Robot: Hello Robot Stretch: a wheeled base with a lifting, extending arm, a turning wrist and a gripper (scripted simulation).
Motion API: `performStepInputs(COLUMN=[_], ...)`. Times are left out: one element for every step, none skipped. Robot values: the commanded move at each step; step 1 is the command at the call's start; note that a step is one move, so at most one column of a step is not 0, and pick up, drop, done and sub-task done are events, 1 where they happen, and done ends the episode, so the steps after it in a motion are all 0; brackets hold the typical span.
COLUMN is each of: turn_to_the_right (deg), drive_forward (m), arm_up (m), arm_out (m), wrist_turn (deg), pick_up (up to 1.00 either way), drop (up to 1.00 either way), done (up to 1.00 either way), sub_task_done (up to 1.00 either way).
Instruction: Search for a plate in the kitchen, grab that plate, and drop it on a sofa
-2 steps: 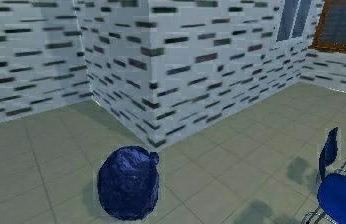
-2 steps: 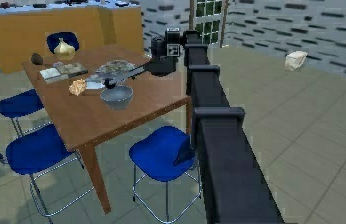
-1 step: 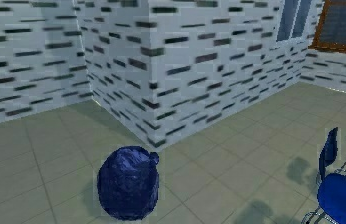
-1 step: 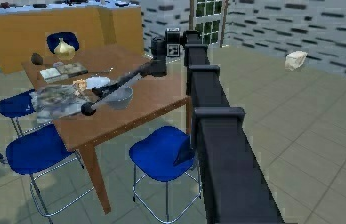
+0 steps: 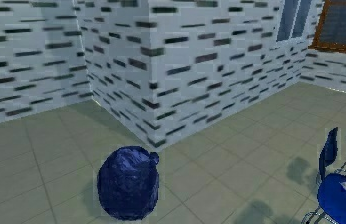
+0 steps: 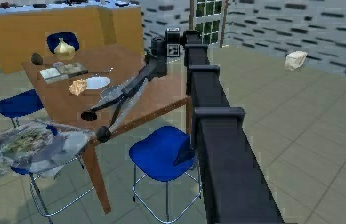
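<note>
Forward view: dark blue sack (image 5: 129, 183) on tiled floor before a brick wall (image 5: 171, 70) corner, blue chairs (image 5: 341, 180) at the right edge. Arm side view: arm (image 6: 216, 130) reaching over a wooden table (image 6: 166, 97) that bears a white dish (image 6: 98, 82); the jaws end just beside a round patterned plate (image 6: 26, 145) off the table's near corner, and how they stand, or whether they have it, cannot be told. Step judged: the grab; the next move calls for lifting the plate clear of table and chairs, then driving to seek a sofa.
</note>
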Motion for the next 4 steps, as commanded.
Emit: performStepInputs(turn_to_the_right=[0.0, -45.0, -42.0, 0.0], drive_forward=[0.0, 0.0, 0.0, 1.0], arm_up=[0.0, 0.0, 0.0, 0.0], arm_out=[-0.42, 0.0, 0.0, 0.0], wrist_turn=[0.0, 0.0, 0.0, 0.0], pick_up=[0.0, 0.0, 0.0, 0.0], drop=[0.0, 0.0, 0.0, 0.0], done=[0.0, 0.0, 0.0, 0.0], sub_task_done=[0.0, 0.0, 0.0, 0.0])
